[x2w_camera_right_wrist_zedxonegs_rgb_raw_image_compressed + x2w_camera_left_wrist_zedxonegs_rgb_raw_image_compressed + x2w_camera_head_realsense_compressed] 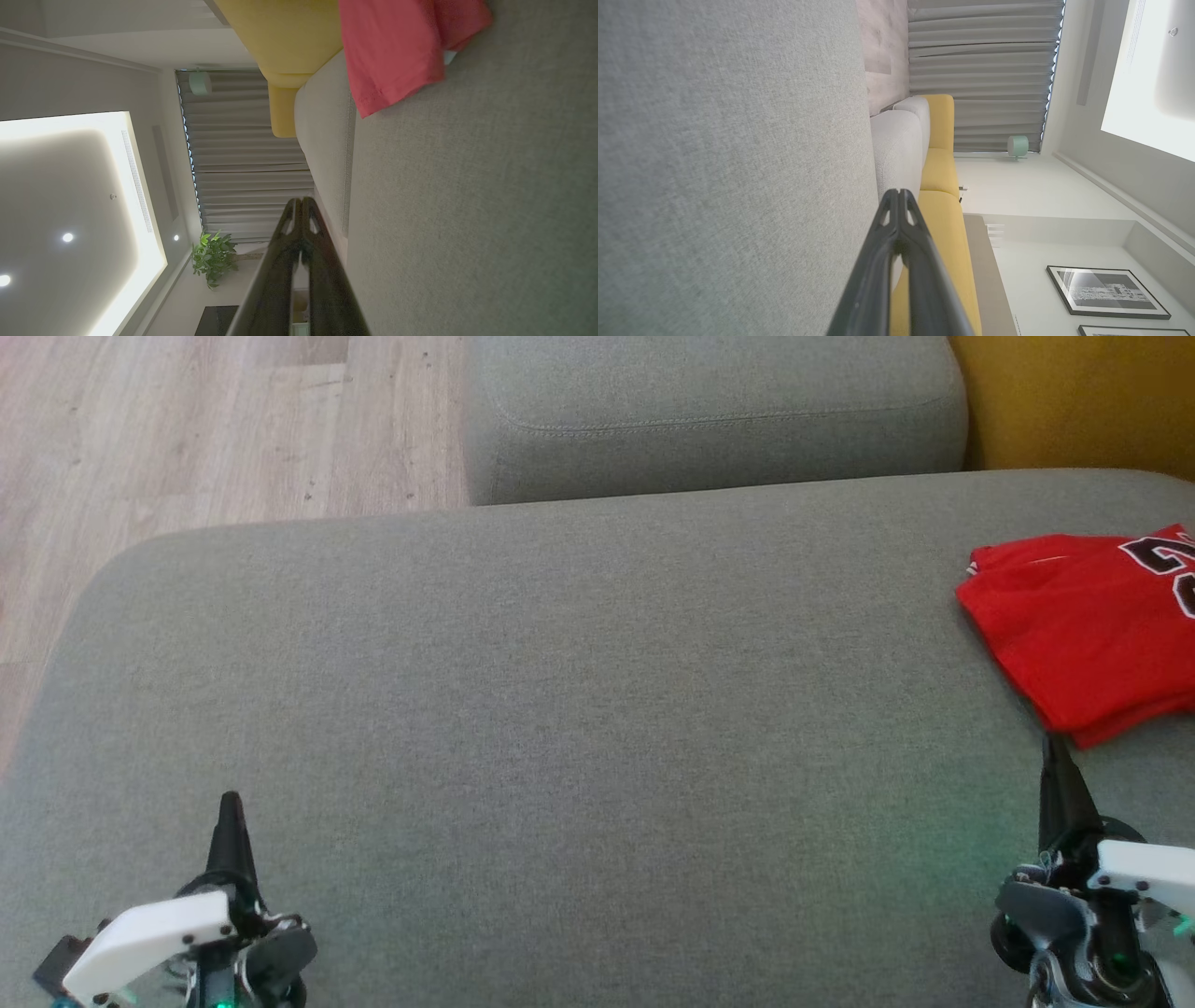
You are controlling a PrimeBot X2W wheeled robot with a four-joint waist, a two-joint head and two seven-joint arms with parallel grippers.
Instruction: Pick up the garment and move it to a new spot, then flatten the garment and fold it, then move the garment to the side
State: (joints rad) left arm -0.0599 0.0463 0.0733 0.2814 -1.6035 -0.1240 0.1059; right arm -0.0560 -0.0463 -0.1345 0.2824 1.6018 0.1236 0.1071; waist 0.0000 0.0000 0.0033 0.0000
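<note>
The folded shirt [1088, 625] lies at the right edge of the cushion [560, 709], apparently set aside as required. The left end effector [231, 807] and right end effector [1055, 756] are shut and empty.

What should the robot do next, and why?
Probably ease the right end effector back: the red jersey lies folded at the right side of the grey cushion, and this and the left end effector are shut and empty, so the job looks done.
</note>
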